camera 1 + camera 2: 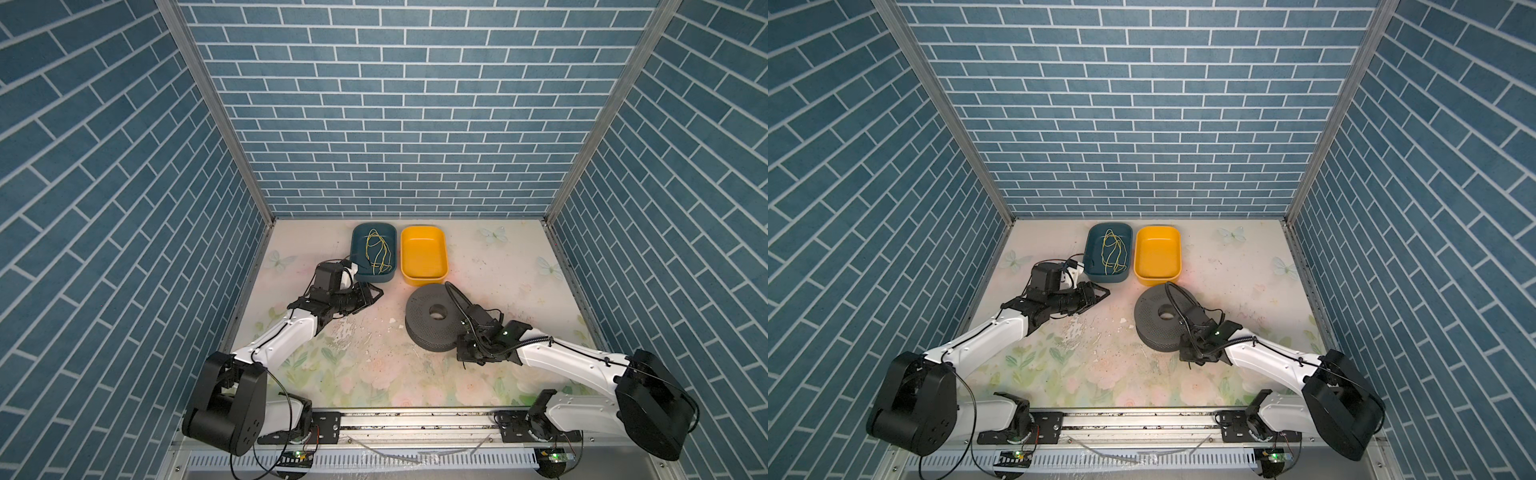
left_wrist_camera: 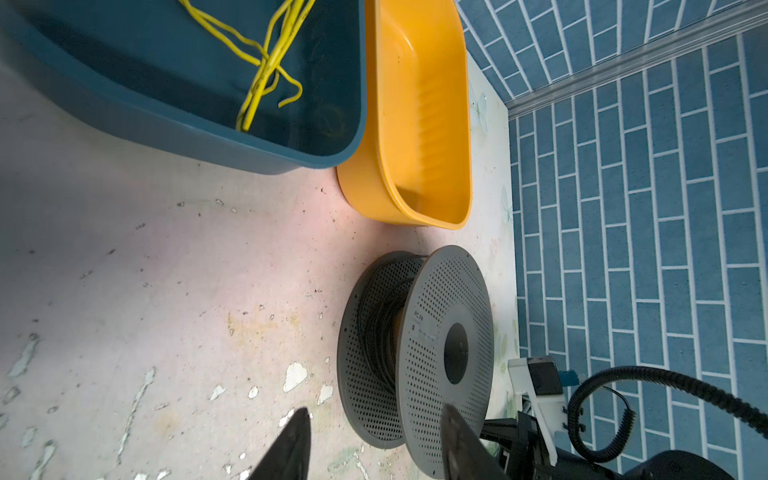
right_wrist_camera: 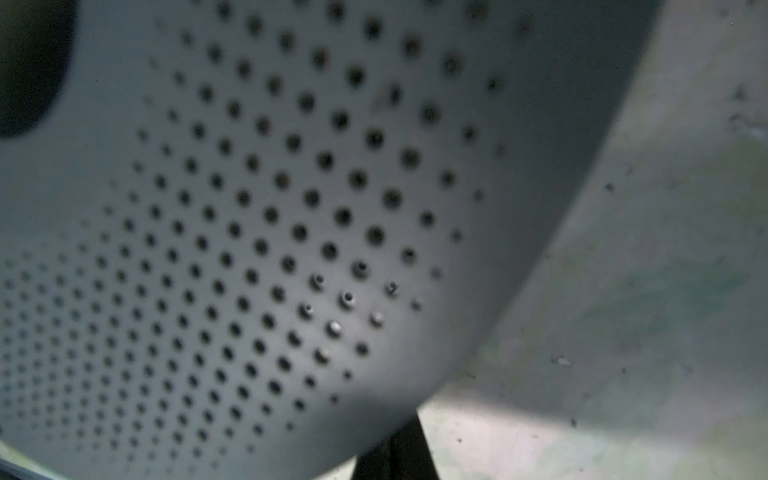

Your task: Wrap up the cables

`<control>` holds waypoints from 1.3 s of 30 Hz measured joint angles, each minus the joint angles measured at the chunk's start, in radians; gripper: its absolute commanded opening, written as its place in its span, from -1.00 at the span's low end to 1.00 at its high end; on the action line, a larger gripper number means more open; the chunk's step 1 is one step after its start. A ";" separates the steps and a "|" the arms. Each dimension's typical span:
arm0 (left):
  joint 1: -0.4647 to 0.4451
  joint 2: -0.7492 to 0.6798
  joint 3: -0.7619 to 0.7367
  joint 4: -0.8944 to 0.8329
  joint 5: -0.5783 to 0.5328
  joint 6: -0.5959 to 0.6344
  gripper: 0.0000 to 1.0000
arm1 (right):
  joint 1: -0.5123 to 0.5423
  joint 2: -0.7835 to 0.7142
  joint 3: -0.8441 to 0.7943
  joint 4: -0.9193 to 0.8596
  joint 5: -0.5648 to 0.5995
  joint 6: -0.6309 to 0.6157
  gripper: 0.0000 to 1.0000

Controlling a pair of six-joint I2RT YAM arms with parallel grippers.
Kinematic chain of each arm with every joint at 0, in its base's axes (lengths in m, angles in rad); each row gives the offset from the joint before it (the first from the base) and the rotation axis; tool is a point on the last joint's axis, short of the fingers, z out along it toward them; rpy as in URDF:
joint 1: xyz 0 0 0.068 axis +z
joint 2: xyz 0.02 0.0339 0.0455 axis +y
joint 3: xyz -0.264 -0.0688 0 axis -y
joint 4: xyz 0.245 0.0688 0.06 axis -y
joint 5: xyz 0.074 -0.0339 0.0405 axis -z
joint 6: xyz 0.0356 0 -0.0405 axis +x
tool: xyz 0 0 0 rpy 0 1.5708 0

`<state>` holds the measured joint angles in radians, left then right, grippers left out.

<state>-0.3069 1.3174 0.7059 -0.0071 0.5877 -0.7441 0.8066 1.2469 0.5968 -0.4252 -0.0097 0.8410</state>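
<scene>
"Cables (image 2: 380, 328), one thin glossy black cord. Where?" asks the first observer.

"Wound in turns round the hub of the grey perforated plastic spool (image 1: 419, 320), between its two flanges. The spool lies flat on the floral tabletop (image 1: 353, 365)," the second notes.

"Right gripper (image 3: 392, 455)?"

"Fingers pressed together at the spool's rim, on the side nearest its own arm, tip hidden behind the upper flange's edge. Whether it pinches any cord, she cannot tell."

"Left gripper (image 1: 372, 296)?"

"Half spread, empty, pointing towards the spool but well apart from it. It sits just beside the near end of the teal rectangular plastic tub (image 1: 382, 277), which holds thin yellow-green wire (image 1: 376, 249)."
</scene>
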 measured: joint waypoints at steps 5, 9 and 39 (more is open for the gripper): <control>-0.005 0.047 0.001 0.003 0.000 0.000 0.01 | -0.073 -0.003 0.000 0.006 0.065 0.000 -1.00; -0.008 0.053 0.002 0.003 -0.001 0.001 0.01 | -0.154 -0.039 -0.003 0.000 0.094 0.000 -1.00; -0.084 0.166 0.013 0.105 -0.001 -0.015 -0.01 | -0.266 0.192 0.065 0.233 -0.006 -0.099 -0.62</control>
<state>-0.3904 1.4834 0.7193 0.0975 0.5869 -0.7593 0.5407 1.4391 0.6617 -0.1921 -0.0154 0.7422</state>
